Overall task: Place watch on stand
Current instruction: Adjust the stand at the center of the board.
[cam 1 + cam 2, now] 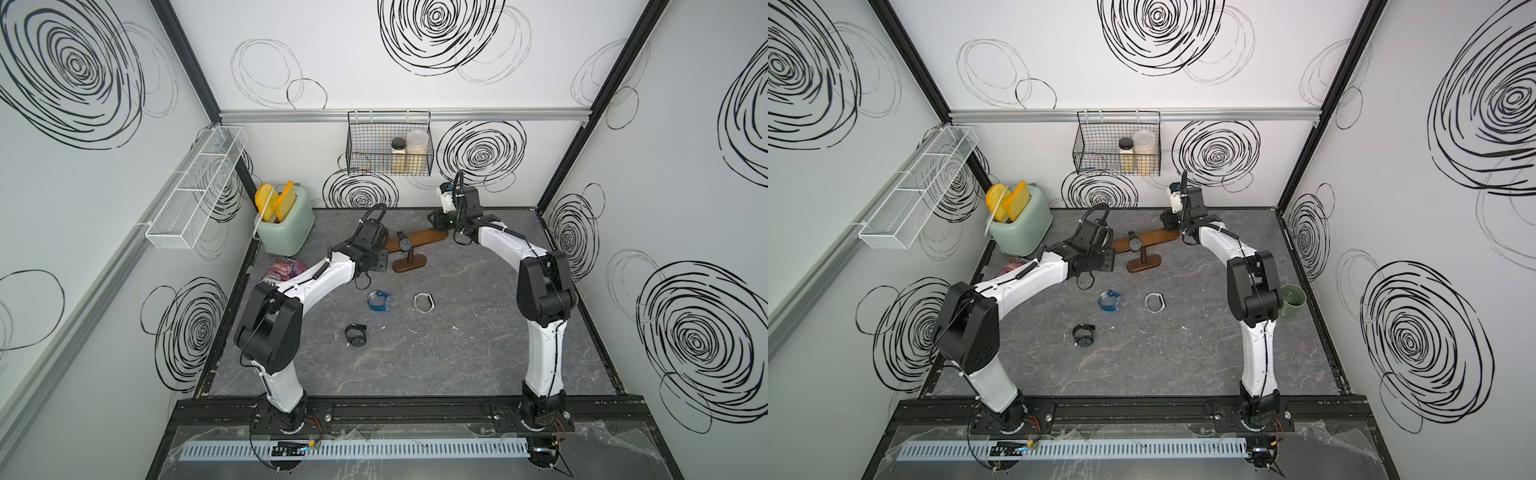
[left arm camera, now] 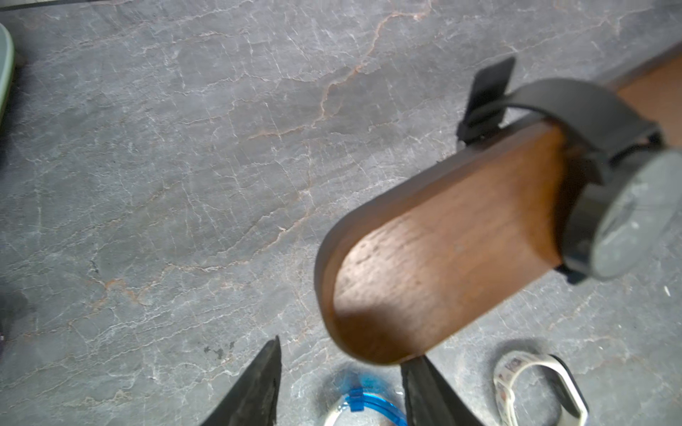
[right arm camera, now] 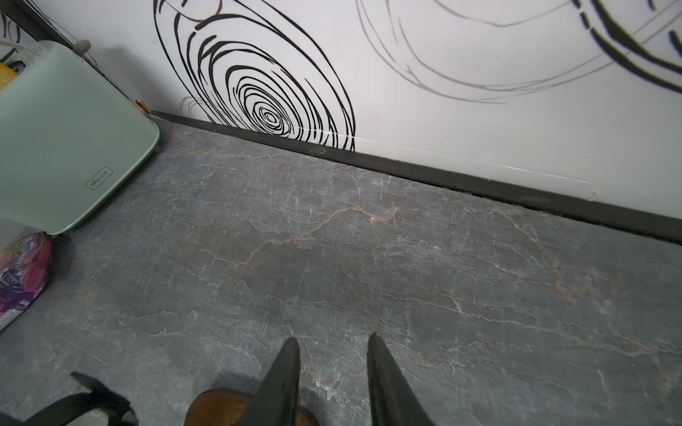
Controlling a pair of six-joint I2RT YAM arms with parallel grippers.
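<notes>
The dark brown wooden stand [image 1: 424, 239] [image 1: 1154, 240] stands at the back middle of the table. A black watch [image 1: 404, 242] [image 1: 1135, 243] hangs round its bar, close to the post. In the left wrist view the watch [image 2: 642, 214] sits on the bar [image 2: 443, 239] beyond the rounded end. My left gripper [image 2: 347, 350] [image 1: 384, 259] is open at the bar's left end, with nothing held. My right gripper [image 3: 333, 336] [image 1: 439, 224] is open just past the bar's right end [image 3: 217, 405], with bare table between its fingers.
A blue watch [image 1: 379, 300], a white band [image 1: 424, 302] and another black watch [image 1: 356, 336] lie on the table in front of the stand. A green toaster [image 1: 286, 224] and a snack bag [image 1: 284, 268] are at the back left. A green mug [image 1: 1292, 301] stands by the right wall.
</notes>
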